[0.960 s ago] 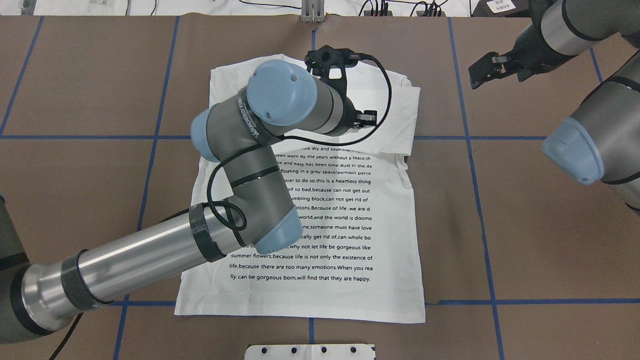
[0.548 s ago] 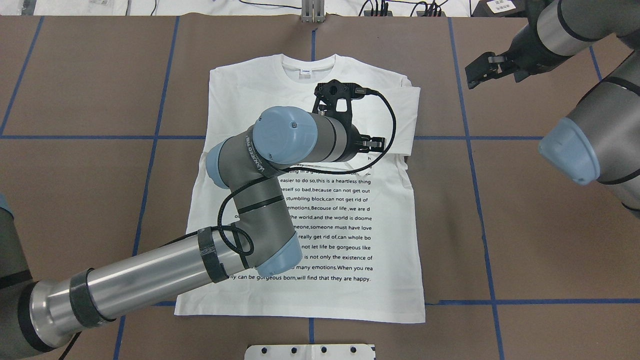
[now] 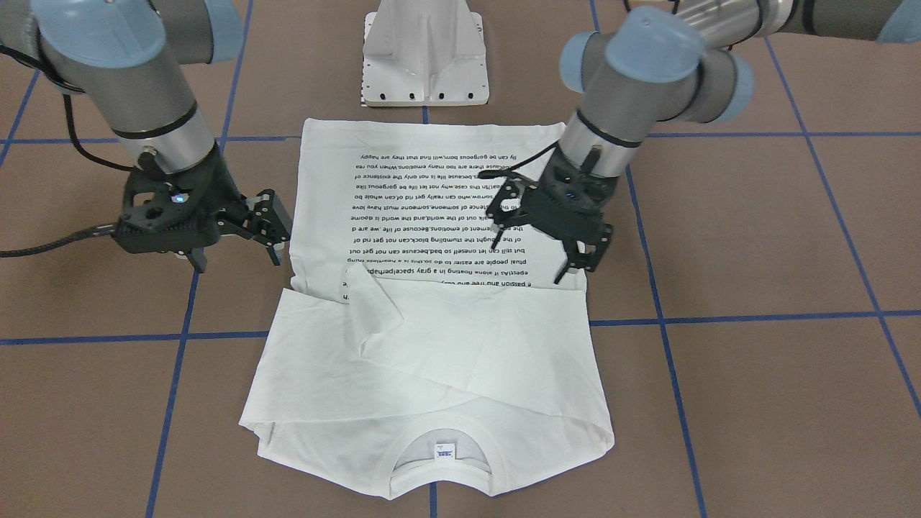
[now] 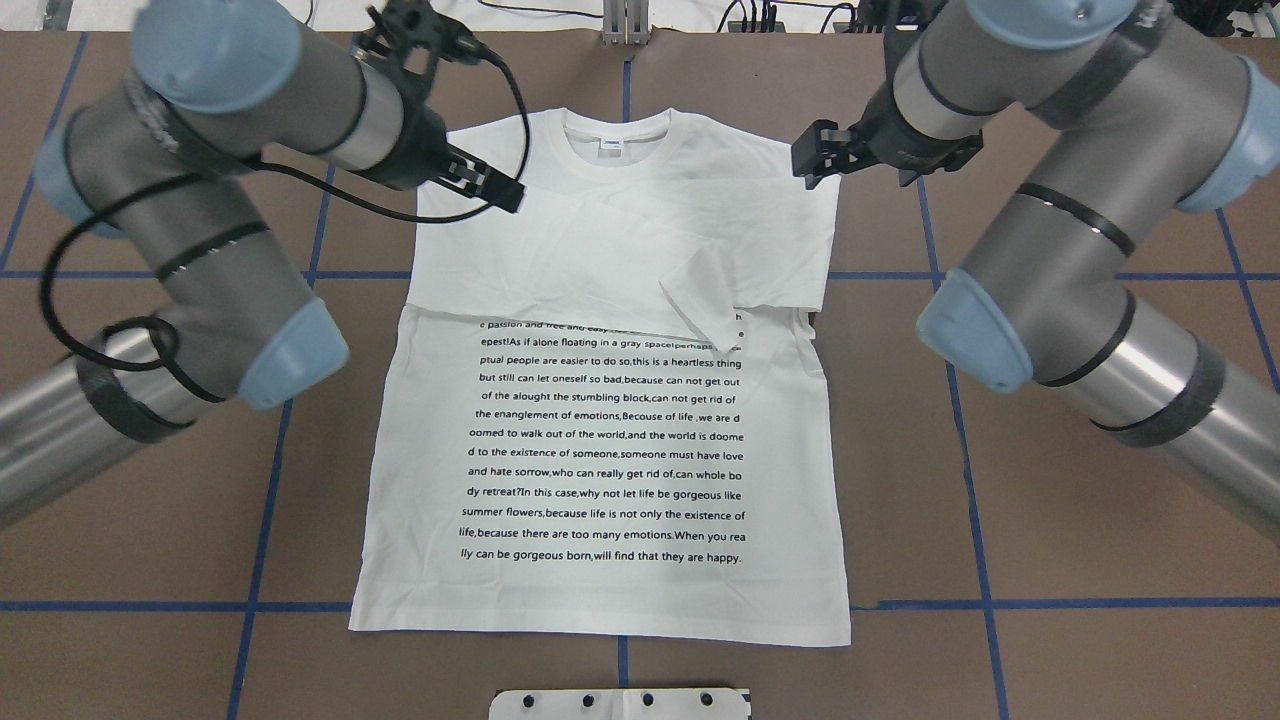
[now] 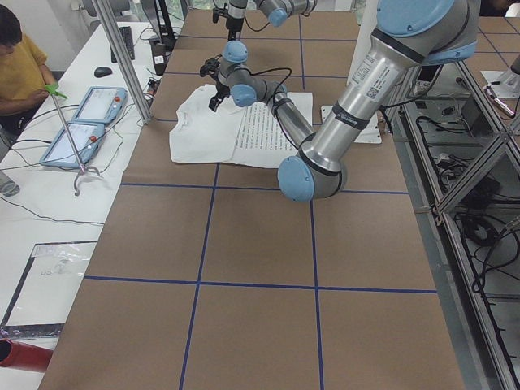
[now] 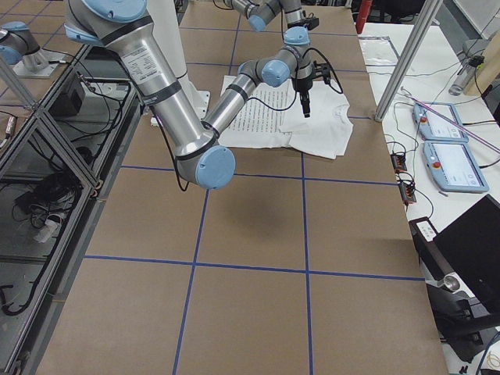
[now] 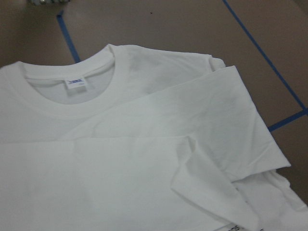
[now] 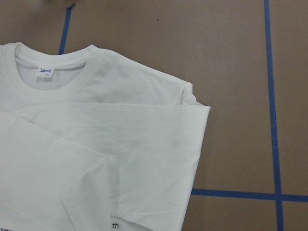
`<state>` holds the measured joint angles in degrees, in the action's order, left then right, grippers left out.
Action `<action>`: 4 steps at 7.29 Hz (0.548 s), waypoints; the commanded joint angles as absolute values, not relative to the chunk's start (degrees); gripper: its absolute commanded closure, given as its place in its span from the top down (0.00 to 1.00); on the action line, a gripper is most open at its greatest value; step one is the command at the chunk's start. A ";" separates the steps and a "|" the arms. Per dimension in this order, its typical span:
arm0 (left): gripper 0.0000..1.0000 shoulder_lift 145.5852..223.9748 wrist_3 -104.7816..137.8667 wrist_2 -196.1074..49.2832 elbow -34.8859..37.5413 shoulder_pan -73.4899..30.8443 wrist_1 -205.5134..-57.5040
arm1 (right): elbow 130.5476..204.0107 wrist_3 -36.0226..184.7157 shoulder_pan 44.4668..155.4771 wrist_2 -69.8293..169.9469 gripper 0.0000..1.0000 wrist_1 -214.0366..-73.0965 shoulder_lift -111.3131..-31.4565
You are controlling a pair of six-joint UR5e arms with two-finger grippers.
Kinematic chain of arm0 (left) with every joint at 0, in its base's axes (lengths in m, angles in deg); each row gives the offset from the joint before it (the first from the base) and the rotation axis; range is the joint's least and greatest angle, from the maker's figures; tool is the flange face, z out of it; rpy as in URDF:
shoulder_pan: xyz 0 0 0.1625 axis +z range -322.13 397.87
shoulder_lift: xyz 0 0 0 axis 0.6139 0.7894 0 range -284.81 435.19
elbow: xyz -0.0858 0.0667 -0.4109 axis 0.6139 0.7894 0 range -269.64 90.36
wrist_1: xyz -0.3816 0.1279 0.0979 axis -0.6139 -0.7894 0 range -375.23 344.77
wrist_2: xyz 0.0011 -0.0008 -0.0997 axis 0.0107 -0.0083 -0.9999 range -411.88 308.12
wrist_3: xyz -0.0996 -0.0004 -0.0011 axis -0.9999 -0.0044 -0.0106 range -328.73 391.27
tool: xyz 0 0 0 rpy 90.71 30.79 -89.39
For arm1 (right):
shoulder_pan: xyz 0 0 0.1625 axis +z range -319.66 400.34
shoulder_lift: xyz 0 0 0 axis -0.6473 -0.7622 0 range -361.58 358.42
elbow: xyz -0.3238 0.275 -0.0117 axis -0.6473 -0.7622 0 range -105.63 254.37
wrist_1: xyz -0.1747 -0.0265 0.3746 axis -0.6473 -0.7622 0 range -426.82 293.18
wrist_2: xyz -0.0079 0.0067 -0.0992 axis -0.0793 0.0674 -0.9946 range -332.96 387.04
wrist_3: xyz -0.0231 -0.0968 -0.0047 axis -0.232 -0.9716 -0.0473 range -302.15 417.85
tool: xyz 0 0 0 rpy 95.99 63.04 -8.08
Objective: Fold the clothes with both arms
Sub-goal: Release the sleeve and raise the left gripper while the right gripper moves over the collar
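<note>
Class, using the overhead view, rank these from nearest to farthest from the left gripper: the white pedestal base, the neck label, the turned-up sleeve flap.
1. Neck label, at the collar, just right of the left gripper.
2. Sleeve flap, mid-shirt, right side.
3. Pedestal base, bottom edge.

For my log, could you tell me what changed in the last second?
The left gripper withdrew from over the middle of the T-shirt to its near shoulder; the right gripper moved in beside the other shoulder. Both are open, holding nothing. The T-shirt has not shifted.

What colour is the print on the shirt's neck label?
Blue; neck label clearest in left wrist view.
</note>
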<state>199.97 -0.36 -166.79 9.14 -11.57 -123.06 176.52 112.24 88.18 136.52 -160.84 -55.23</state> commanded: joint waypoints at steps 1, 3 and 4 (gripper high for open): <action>1.00 194.31 16.00 -173.14 11.61 -20.81 -119.29 | 163.48 117.24 82.55 129.73 1.00 -161.12 -44.70; 1.00 192.70 17.39 -173.87 12.13 -22.07 -119.73 | 148.97 119.62 77.81 124.19 1.00 -161.30 -35.10; 1.00 192.35 17.30 -173.87 12.22 -22.07 -119.82 | 144.99 120.33 76.22 121.81 1.00 -161.22 -33.32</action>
